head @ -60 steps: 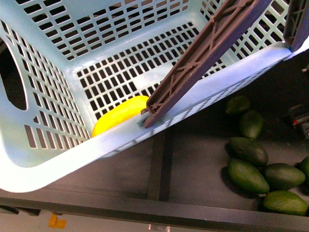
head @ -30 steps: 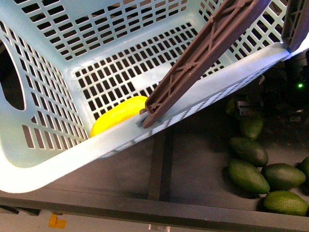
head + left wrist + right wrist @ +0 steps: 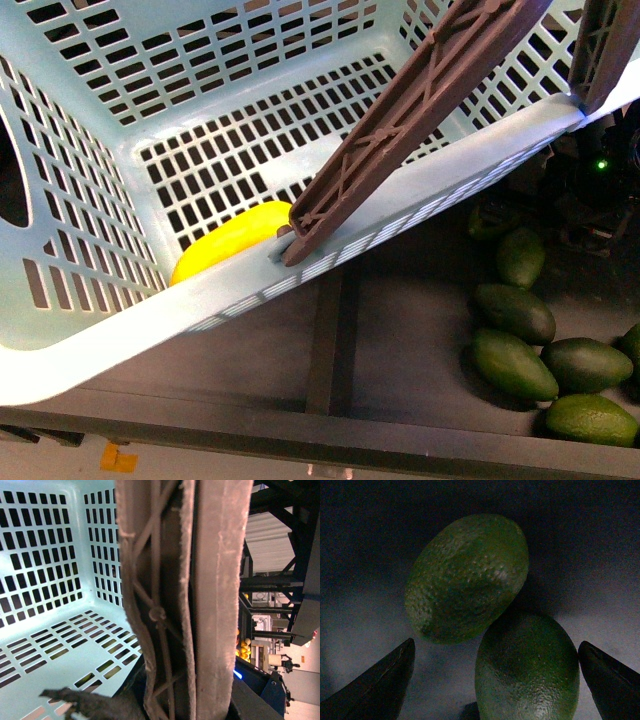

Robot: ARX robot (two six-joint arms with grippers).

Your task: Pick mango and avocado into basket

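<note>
Mango lies on the slotted floor of our turquoise basket, against its near wall by the brown handle. The avocado rests outside on the dark shelf, touching a second avocado — our right gripper hangs over it, fingers spread either side. Further avocados cluster nearby. Our left gripper flanks the handle; whether it pinches we cannot tell — dark racking stands behind.

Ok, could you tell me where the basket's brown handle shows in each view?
Front view: the brown handle runs diagonally from upper right down to the basket rim.
Left wrist view: close up, filling the middle.
Right wrist view: not in it.
Shared landmark: the slotted wall, front and left wrist.
</note>
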